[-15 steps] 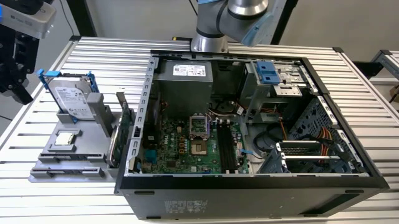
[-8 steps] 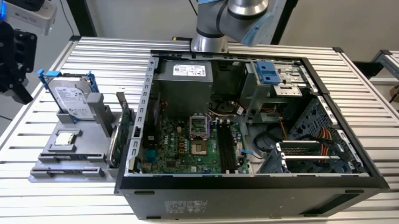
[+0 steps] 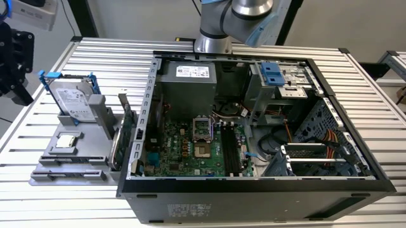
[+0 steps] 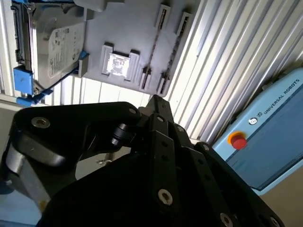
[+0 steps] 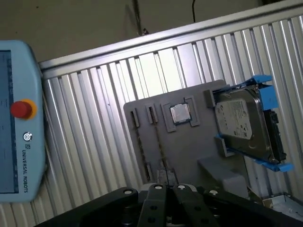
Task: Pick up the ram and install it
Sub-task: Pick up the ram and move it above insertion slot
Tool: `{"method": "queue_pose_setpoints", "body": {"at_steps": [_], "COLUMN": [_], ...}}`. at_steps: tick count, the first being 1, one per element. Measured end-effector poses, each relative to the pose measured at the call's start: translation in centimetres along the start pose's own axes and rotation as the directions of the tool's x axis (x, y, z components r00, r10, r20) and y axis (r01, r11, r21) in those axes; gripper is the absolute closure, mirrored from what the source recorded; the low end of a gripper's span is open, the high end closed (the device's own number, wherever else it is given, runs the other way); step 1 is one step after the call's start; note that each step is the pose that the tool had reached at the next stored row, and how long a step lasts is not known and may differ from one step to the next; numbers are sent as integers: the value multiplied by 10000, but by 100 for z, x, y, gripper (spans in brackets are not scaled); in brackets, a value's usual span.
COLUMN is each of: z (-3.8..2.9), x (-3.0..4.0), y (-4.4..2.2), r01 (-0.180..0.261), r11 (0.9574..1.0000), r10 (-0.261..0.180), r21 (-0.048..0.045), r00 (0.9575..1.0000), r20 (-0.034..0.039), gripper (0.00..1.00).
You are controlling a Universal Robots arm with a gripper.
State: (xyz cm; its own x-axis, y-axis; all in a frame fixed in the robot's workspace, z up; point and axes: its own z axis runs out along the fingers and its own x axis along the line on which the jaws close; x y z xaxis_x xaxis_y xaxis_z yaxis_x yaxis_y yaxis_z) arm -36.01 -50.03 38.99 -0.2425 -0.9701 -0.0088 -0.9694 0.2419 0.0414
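My black gripper [image 3: 20,95] hangs at the exterior view's left edge, above the table and beside the grey parts holder [image 3: 89,159]. In both wrist views its fingers [image 5: 166,190] meet at their tips [image 4: 156,100] with nothing between them. The ram is in view. A stick stands in each of the holder's two long narrow slots [image 5: 150,142], also seen in the second wrist view [image 4: 155,47]. The open computer case [image 3: 254,190] lies to the exterior view's right of the holder. On its motherboard [image 3: 190,152], the dark memory slots [image 3: 229,148] run lengthwise.
On the holder stand a silver hard drive in a blue frame [image 3: 71,99], a small square chip [image 3: 65,140] and a green expansion card [image 3: 127,126]. A blue teach pendant with a red button [image 5: 19,142] lies on the table, at its edge. The arm's base [image 3: 212,42] is behind the case.
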Motion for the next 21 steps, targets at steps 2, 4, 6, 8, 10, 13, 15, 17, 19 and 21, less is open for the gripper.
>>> {"method": "queue_pose_setpoints", "body": {"at_steps": [2, 4, 6, 8, 10, 13, 15, 17, 19, 21], "z": [-1, 0, 0, -1, 0, 0, 0, 0, 0, -1], "x": [-1, -1, -2, -2, -3, -3, -4, -4, -5, -5], "y": [0, 1, 0, 0, 0, 1, 1, 1, 1, 1], "r01": [291, 627, 924, 1238, 1551, 2025, 2302, 2574, 2846, 3121], "r11": [9996, 9980, 9957, 9923, 9879, 9793, 9731, 9663, 9586, 9500], "r10": [-291, -627, -924, -1238, -1551, -2025, -2302, -2575, -2847, -3121], "r21": [-3, -6, -10, -14, -19, -26, -31, -36, -43, -49], "r00": [9996, 9980, 9957, 9923, 9879, 9792, 9731, 9662, 9586, 9500], "r20": [-13, -27, -38, -51, -64, -83, -93, -104, -115, -126], "gripper": [100, 100, 100, 100, 100, 100, 100, 100, 100, 100]}}
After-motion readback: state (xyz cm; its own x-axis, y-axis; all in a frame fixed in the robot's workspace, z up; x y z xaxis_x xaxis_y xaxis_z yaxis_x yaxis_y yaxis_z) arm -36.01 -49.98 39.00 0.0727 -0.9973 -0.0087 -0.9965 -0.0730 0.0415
